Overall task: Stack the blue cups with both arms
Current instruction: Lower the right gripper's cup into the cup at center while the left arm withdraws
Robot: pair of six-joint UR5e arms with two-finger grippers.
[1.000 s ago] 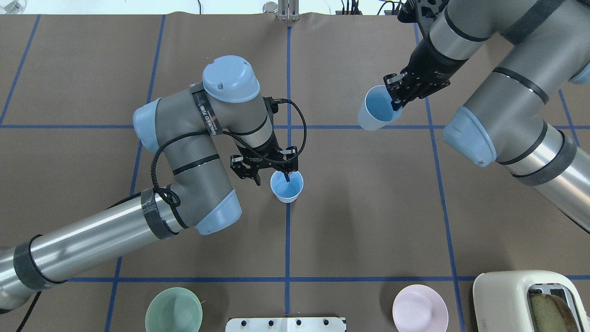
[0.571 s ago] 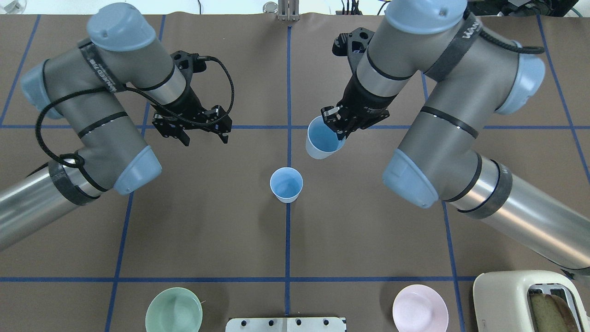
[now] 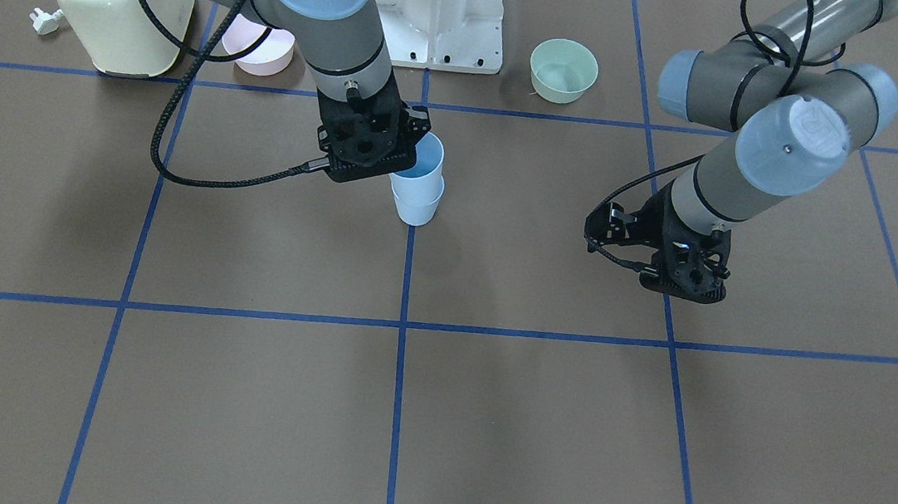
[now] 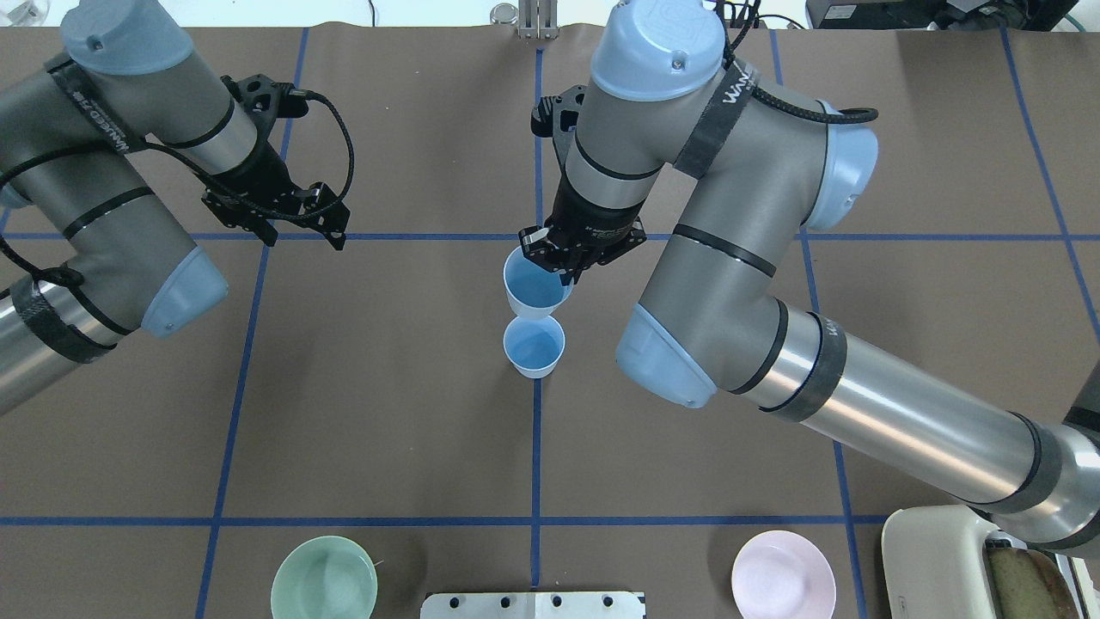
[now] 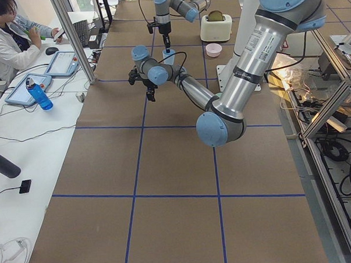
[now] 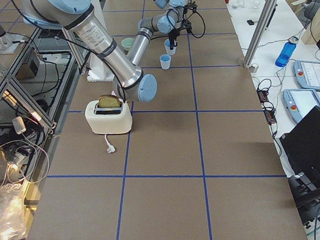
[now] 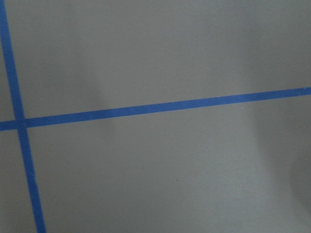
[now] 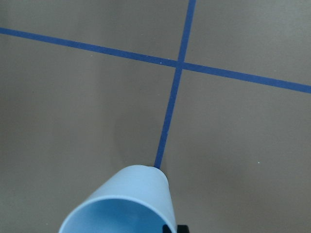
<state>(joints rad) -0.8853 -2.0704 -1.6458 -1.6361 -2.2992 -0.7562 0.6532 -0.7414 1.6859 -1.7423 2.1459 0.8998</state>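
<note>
Seen from over the robot's shoulders, the brown surface [image 4: 387, 413] with blue tape lines carries three things nearest to the robot. A shallow green bowl [image 4: 324, 578] is at 7 o'clock from the centre, a shallow pink bowl [image 4: 783, 574] is at 5 o'clock, and a cream toaster [image 4: 937, 550] is at the near right corner. A small pale blue tapered plastic cup [image 4: 534, 347] stands upright on the centre tape line, mouth up. Just farther, at 12 o'clock from it in this view, the second pale blue plastic cup [image 4: 535, 284] is up in the air, a little tilted and mouth up. The right side view shows it apart from the standing cup, not inside it. The right hand [image 4: 565, 268] pinches this raised cup by its rim, at about 2 o'clock. The left hand [image 4: 302, 237] is at 10 o'clock, well apart from both cups, with its fingers spread and holding nothing. Its wrist camera looks at the surface and a tape crossing.
</note>
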